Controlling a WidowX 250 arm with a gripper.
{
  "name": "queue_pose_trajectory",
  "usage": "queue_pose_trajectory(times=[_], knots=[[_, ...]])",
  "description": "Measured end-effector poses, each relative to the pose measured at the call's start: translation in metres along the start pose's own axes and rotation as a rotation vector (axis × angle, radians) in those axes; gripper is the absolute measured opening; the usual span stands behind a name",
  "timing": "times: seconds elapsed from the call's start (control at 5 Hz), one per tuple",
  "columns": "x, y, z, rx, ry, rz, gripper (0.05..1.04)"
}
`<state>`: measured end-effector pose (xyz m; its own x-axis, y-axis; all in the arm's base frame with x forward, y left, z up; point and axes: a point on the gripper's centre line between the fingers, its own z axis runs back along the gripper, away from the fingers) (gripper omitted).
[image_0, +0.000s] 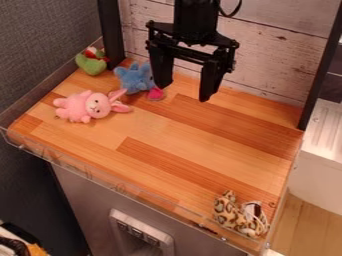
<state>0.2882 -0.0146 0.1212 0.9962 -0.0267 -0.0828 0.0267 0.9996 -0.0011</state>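
Over the far middle of the wooden work surface (180, 140), the black gripper (185, 92) hangs with its two fingers set wide apart. Nearest to it in the view, just left, is a blue plush toy (133, 78) with a magenta part at its lower right. A pink plush rabbit (87, 106) lies nearer and farther left, its ears pointing right. A green plush toy (91, 62) sits in the far left corner, and a leopard-spotted plush toy (234, 214) lies at the near right corner.

No readable text, labels, brands, numbers or signs on anything.
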Motion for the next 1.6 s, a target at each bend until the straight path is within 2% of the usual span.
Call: queue_pose_trajectory(times=[0.2,0.6,0.8,1.0,1.2,1.4,1.6], knots=[[0.015,0.020,-0.007,0.002,0.020,-0.124,0.999],[0.078,0.086,0.001,0.009,0.025,-0.525,0.999],[0.096,0.117,0.006,0.022,0.017,-0.763,0.999],[0.100,0.148,0.006,0.021,0.030,-0.960,0.999],[0.100,0.181,0.013,0.019,0.027,-1.020,0.997],[0.102,0.188,0.013,-0.007,0.043,-0.991,0.998],[0.102,0.191,0.014,-0.004,0.040,-0.867,0.999]])
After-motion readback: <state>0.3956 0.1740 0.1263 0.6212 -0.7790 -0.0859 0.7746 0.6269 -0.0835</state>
